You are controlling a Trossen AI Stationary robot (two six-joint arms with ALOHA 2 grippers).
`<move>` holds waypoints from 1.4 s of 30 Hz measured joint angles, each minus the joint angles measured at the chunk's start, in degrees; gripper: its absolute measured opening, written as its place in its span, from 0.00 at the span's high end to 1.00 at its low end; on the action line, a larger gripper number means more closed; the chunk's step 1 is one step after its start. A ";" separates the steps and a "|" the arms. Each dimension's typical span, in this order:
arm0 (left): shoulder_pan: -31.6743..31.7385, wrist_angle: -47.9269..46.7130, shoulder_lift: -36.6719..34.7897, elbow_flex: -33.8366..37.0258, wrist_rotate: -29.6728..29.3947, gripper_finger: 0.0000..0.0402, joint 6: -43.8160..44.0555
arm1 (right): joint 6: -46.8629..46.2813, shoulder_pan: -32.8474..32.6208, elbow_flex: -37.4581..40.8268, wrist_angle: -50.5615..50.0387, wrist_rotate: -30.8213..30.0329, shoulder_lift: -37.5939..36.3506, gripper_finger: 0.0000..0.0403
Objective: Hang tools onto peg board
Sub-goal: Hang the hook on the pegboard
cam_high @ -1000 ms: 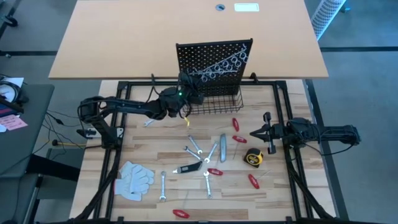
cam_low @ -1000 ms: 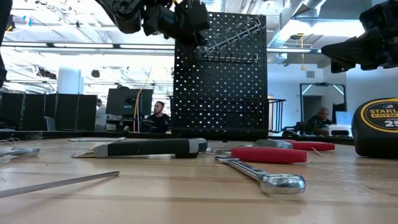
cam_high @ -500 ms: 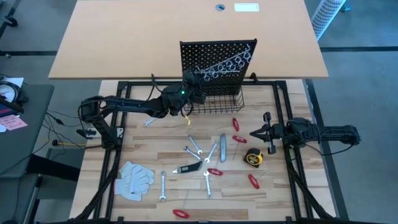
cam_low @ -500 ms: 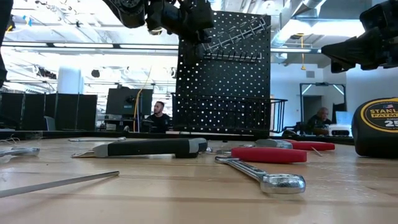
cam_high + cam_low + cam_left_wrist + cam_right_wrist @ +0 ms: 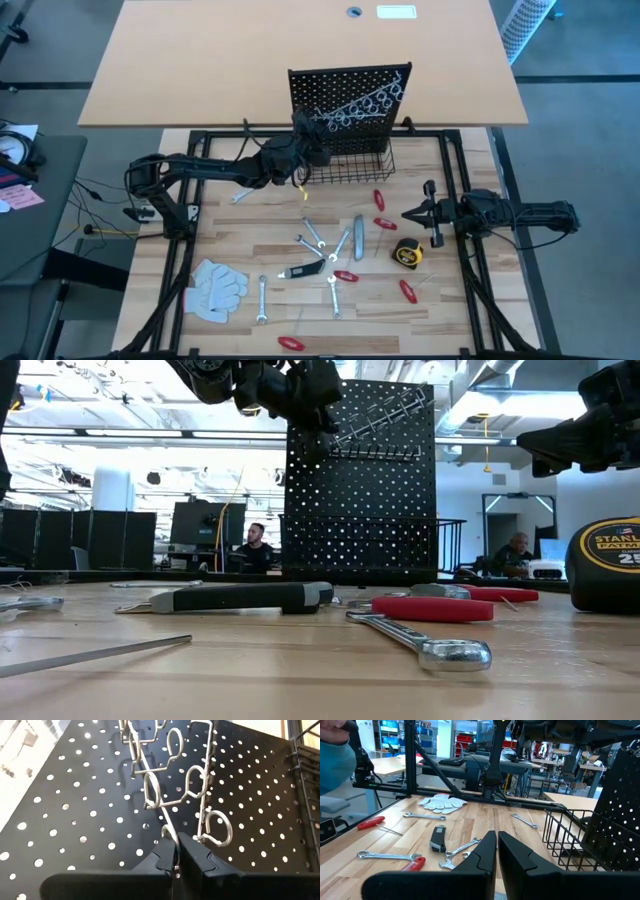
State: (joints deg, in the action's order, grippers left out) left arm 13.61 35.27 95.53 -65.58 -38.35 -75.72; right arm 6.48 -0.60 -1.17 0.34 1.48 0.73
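Gripper on my L arm point(image 5: 175, 851) is up at the peg board point(image 5: 350, 100), jaws clenched on what looks like the hook rack's thin silver wire end point(image 5: 168, 827) running up between the fingertips toward the wire hooks point(image 5: 216, 825). Can't see the wire's tip clearly, so whether it's seated in the board I can't tell. My read: I'm holding the hook rack at the peg board, w/ no tool in hand. Next move calls for confirming the rack's wire end is seated in the board, then easing the jaws apart and backing straight off w/o snagging neighbouring hooks.

R gripper point(image 5: 430, 213) waits at the counter's right side, clenched, nothing in it.

The tools are loose on the counter point(image 5: 250, 235): silver wrenches point(image 5: 313, 233) mid-counter, black-handled tool point(image 5: 240, 596), red-handled screwdrivers point(image 5: 379, 200), tape measure point(image 5: 405, 254) just beside the R gripper. White gloves point(image 5: 217, 287) lie front-left, not mine to hang.

In the way: wire basket point(image 5: 350, 168) juts out below the hooks, so retreat must stay above it.
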 joint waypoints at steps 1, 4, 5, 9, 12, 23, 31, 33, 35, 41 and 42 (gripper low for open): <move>0.00 -0.03 0.00 0.00 0.25 0.98 0.21 | 0.00 -0.02 0.00 0.00 -0.01 0.00 0.93; -0.09 -0.07 0.00 0.00 0.46 0.98 0.35 | 0.00 -0.02 0.02 0.02 -0.02 0.00 0.93; -0.11 0.00 0.00 0.00 0.46 0.98 0.34 | 0.00 -0.02 0.00 0.02 -0.02 0.00 0.93; -0.15 0.44 0.00 0.00 0.44 0.98 -0.37 | 0.00 -0.02 0.02 0.01 -0.01 0.00 0.93; -0.28 1.80 0.00 0.00 0.49 0.98 -0.36 | 0.00 -0.02 0.01 0.00 -0.01 0.00 0.93; -2.90 2.19 0.00 0.00 0.52 0.98 0.06 | 0.00 -0.02 0.02 0.02 0.00 0.00 0.93; -2.35 1.36 -0.88 0.00 0.13 0.98 -5.31 | 0.00 0.00 0.02 0.02 -0.02 0.00 0.93; -2.15 1.27 -2.19 0.01 0.32 0.98 -6.07 | 0.00 0.00 0.00 0.00 0.00 0.00 0.93; -1.97 1.05 -3.75 0.03 0.84 0.99 -6.14 | 0.00 -0.01 0.01 0.02 -0.01 0.00 0.93; -0.83 -4.91 -11.06 0.04 8.42 0.99 -3.33 | 0.00 -0.02 0.02 0.02 -0.02 0.00 0.93; -0.50 -6.41 -12.13 0.04 10.22 0.99 -2.45 | 0.00 -0.02 0.00 0.02 -0.02 0.00 0.93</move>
State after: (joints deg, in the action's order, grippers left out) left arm 13.10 28.86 83.40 -65.54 -28.13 -78.17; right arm 6.48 -0.62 -1.17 0.36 1.45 0.73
